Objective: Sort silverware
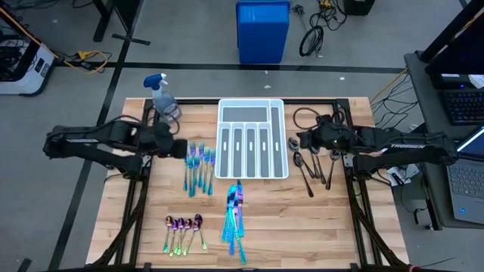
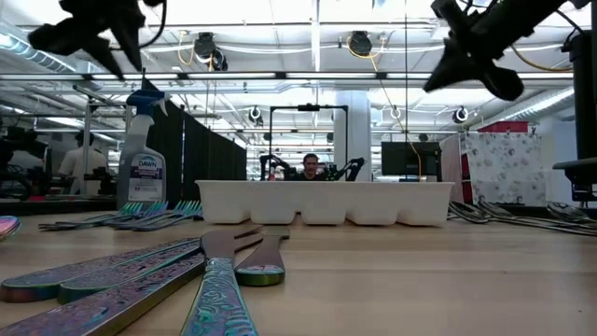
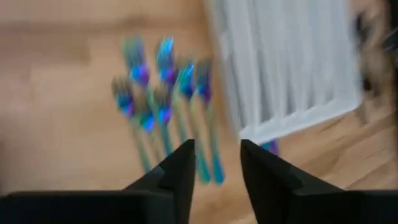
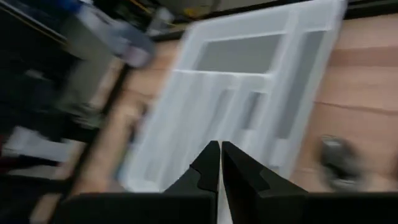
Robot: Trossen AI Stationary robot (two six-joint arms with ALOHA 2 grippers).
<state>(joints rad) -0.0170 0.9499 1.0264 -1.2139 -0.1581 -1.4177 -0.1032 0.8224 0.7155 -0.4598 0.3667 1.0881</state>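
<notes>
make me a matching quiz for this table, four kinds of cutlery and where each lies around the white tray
Things:
1. blue-teal forks
2. blue knives
3. small purple spoons
4. dark spoons

Places, seen from above:
a. beside the tray's right edge, under the right arm
b. near the table's front edge, left of the knives
c. beside the tray's left edge
d. just in front of the tray's front edge

Pairs: 1-c, 2-d, 3-b, 4-a

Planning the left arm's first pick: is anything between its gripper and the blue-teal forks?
Nothing visible. The left gripper, fingers apart and empty, hovers above bare wooden table beside the blue-teal metal forks. The white compartmented tray lies beyond them.
</notes>
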